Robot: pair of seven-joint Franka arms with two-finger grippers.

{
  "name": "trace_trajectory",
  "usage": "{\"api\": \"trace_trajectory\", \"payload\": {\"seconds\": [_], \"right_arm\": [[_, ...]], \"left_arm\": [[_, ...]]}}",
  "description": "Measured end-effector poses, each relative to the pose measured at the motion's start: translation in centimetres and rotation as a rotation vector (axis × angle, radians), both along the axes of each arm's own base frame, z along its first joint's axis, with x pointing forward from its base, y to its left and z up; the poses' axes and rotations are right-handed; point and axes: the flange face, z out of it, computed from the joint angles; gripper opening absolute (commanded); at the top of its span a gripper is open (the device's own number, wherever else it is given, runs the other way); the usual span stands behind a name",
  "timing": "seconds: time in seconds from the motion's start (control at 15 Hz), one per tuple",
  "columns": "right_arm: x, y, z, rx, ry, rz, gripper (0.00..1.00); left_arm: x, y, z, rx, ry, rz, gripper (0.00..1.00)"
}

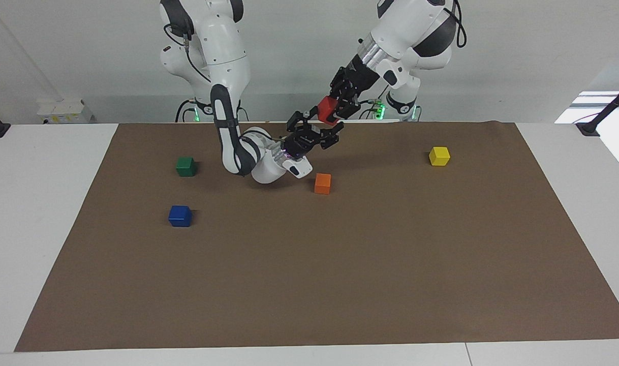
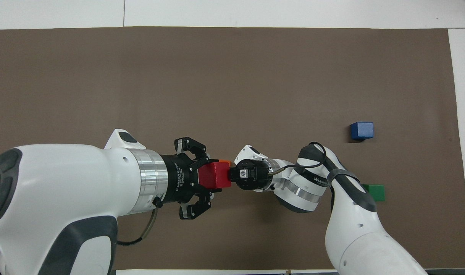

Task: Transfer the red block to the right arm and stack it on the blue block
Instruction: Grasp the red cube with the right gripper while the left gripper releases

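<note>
**Red block held in the air between the two grippers**

The red block [image 1: 328,109] is off the bench, clamped in the left gripper [image 1: 334,110], whose fingers are closed tight on it. The left arm comes down at a slant from its base. In the overhead view the block [image 2: 214,175] sits at the tip of that gripper [image 2: 207,176], pointing toward the right arm.

The right gripper [image 1: 315,133] is just under and beside the block, its fingers spread wide and holding nothing. From the facing view its fingertips reach up around the block's lower edge; whether they touch it I cannot tell.

Under the two grippers, on the brown mat [image 1: 340,279], lies the orange block [image 1: 322,183], mostly covered by them from overhead. The yellow block [image 1: 439,155] rests toward the left arm's end of the bench, well apart. The green block [image 1: 186,166] lies by the right arm's elbow, and the blue block [image 1: 180,215] sits farther from the robots than the green one, well clear of both grippers, with nothing on top of it.
</note>
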Motion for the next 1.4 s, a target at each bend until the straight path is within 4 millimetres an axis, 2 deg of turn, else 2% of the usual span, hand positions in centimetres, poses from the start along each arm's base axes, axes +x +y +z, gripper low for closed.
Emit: {"api": "trace_trajectory", "payload": {"seconds": [0.13,0.2,0.27,0.67,0.73,0.8,1.13,1.27,1.4], "right_arm": [[-0.4,0.5,0.0,0.005,0.003,0.009,0.61],[-0.3,0.5,-0.1,0.003,0.005,0.008,0.21],[-0.3,0.5,-0.3,-0.002,0.009,0.006,0.0],[-0.1,0.2,-0.7,-0.008,0.008,-0.009,0.0],[-0.1,0.2,-0.7,-0.009,0.003,-0.016,0.0],[-0.1,0.2,-0.7,-0.009,-0.002,-0.023,0.0],[0.1,0.2,-1.1,-0.041,0.01,-0.035,0.0],[0.1,0.2,-1.1,-0.041,0.01,-0.035,0.0],[0.2,0.2,-1.1,-0.04,0.008,-0.036,0.0]], "left_arm": [[-0.2,0.1,-0.8,0.009,0.008,-0.004,0.0],[-0.3,0.1,-1.0,0.011,0.01,-0.005,0.0],[-0.3,0.2,-1.1,0.012,0.011,-0.006,0.0],[-0.2,0.5,-1.4,0.007,-0.007,-0.041,0.0],[-0.2,0.5,-1.4,0.006,-0.014,-0.053,0.32],[-0.2,0.5,-1.4,0.006,-0.02,-0.065,0.99],[-0.2,0.8,-0.8,0.002,-0.043,-0.092,1.0],[0.7,2.8,-0.4,0.003,-0.052,-0.098,1.0],[2.3,6.3,0.0,0.005,-0.065,-0.117,1.0]]}}
